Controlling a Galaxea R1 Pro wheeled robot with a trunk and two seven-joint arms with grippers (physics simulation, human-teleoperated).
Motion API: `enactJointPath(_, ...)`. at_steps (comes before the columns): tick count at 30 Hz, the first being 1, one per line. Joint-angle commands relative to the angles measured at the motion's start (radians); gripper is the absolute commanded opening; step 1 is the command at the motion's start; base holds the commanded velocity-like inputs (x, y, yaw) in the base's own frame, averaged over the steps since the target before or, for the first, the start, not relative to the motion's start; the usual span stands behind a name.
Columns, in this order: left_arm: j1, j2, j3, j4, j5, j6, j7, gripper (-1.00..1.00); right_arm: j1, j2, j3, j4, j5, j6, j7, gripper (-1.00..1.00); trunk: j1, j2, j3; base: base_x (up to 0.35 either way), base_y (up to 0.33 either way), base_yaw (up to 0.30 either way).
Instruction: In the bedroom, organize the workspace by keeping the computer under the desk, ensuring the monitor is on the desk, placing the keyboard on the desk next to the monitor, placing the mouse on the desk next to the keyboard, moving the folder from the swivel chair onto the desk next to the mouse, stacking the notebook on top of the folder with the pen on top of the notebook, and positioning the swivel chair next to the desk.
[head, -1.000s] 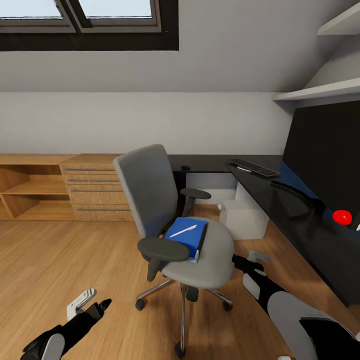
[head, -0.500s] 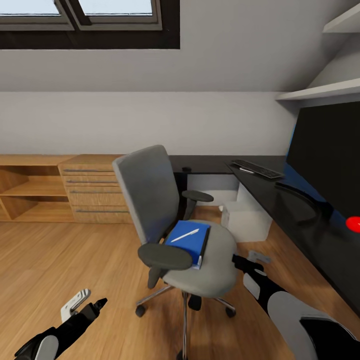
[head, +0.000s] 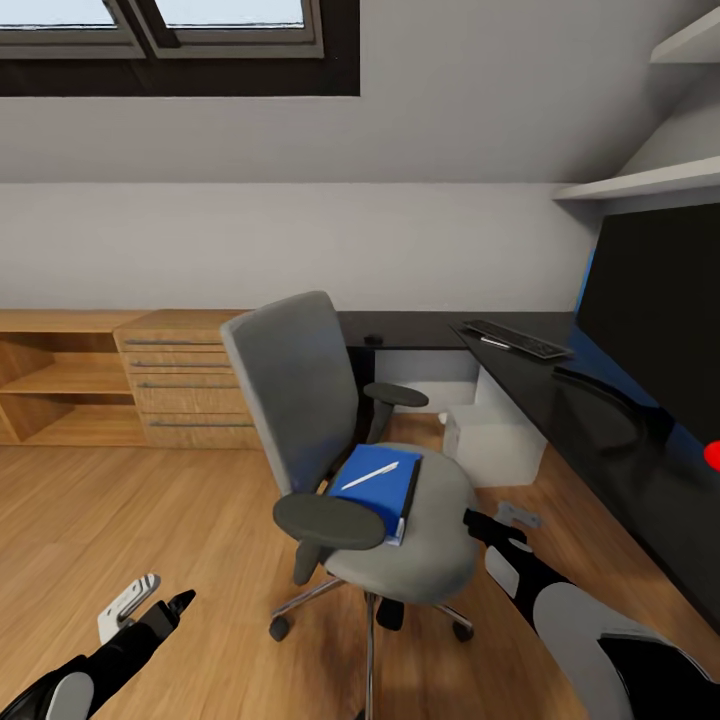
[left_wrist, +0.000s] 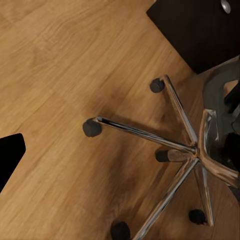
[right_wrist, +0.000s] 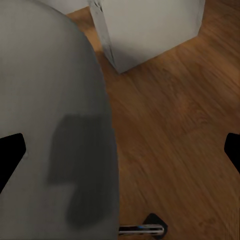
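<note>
I see the folder (head: 377, 480) lying flat on the chair (head: 400, 520) seat, the pen (head: 369, 475) loose on top. I judge the folder stiff, thin and light, best pinched at its front edge; the pen may roll off if tilted. My right tool (head: 500, 522) hovers beside the seat, fingers spread wide and empty; my left tool (head: 150, 612) hangs low over the floor, spread I cannot tell.

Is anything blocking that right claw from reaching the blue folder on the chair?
Nothing visible does. The right gripper hangs beside the swivel chair's seat edge, with bare cushion between it and the folder. The pen lies on top of the folder.
</note>
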Motion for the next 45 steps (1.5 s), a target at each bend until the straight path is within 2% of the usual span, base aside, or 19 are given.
enactJointPath(1, -0.001, -0.001, 0.001, -0.002, 0.011, 0.005, 0.009, 1.0, -0.001, 0.001, -0.007, 0.001, 0.0, -0.004, 0.001, 1.0, 0.0, 0.0, -0.001, 0.02, 0.0, 0.0)
enactJointPath(9, -0.001, 0.0, 0.001, -0.002, 0.011, 0.006, 0.009, 1.0, -0.001, 0.001, -0.007, 0.001, 0.0, 0.001, 0.0, 1.0, 0.0, 0.0, -0.001, 0.161, 0.035, 0.0)
enactJointPath(18, -0.001, 0.0, 0.001, -0.002, 0.011, 0.006, 0.009, 1.0, -0.001, 0.001, -0.007, 0.001, -0.005, 0.06, 0.002, 1.0, 0.0, 0.0, -0.001, 0.029, 0.004, 0.0)
enactJointPath(20, -0.001, 0.0, 0.001, -0.002, 0.011, 0.006, 0.009, 1.0, -0.001, 0.0, -0.006, 0.0, -0.039, 0.075, 0.002, 1.0, 0.0, 0.0, -0.001, 0.001, 0.0, 0.0)
enactJointPath(24, -0.001, 0.0, 0.001, -0.002, 0.011, 0.006, 0.009, 1.0, -0.001, -0.001, -0.005, -0.001, -0.136, 0.138, 0.014, 1.0, 0.0, 0.0, -0.001, 0.0, 0.0, 0.0)
enactJointPath(25, -0.001, 0.0, 0.001, -0.002, 0.011, 0.006, 0.009, 1.0, -0.001, -0.001, -0.005, -0.001, -0.14, 0.142, 0.015, 1.0, 0.0, 0.0, -0.001, 0.0, 0.0, 0.0)
enactJointPath(35, -0.001, 0.0, 0.001, -0.002, 0.011, 0.006, 0.009, 1.0, -0.001, 0.011, -0.002, -0.006, -0.146, 0.136, 0.051, 1.0, 0.0, 0.0, -0.001, 0.0, 0.0, 0.006)
enactJointPath(45, -0.001, 0.0, 0.001, -0.001, 0.011, 0.006, 0.009, 1.0, -0.001, 0.015, 0.001, -0.007, -0.143, 0.136, 0.058, 1.0, 0.0, 0.0, -0.004, 0.0, 0.0, 0.23)
